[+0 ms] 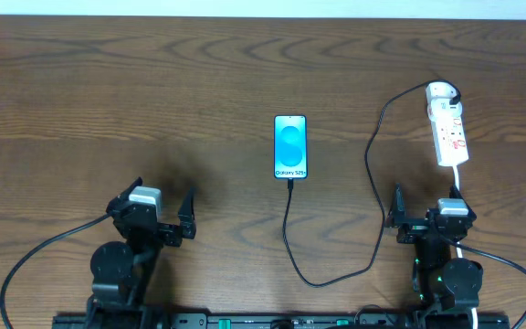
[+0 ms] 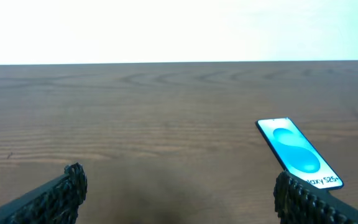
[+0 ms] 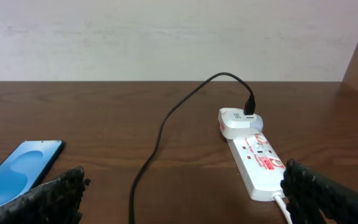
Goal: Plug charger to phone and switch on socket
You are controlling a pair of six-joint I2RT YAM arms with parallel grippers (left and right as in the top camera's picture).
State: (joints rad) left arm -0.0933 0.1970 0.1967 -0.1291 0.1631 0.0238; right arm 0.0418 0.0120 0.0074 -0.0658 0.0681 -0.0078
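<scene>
The phone (image 1: 290, 146) lies flat at the table's middle, its light-blue screen lit with "Galaxy S25+" text. The black charger cable (image 1: 290, 233) meets the phone's near edge, loops down and right, then runs up to a white adapter on the far end of the socket (image 1: 449, 128), a white power strip with red marks. My left gripper (image 1: 161, 208) is open and empty, near left of the phone (image 2: 297, 151). My right gripper (image 1: 427, 212) is open and empty, just short of the socket (image 3: 253, 158), with the cable (image 3: 151, 158) between its fingers' view.
The socket's white cord (image 1: 457, 187) runs from the strip toward my right arm. A pale wall stands behind the table's far edge (image 2: 179, 63). Brown wood tabletop (image 1: 108, 91) stretches left of the phone.
</scene>
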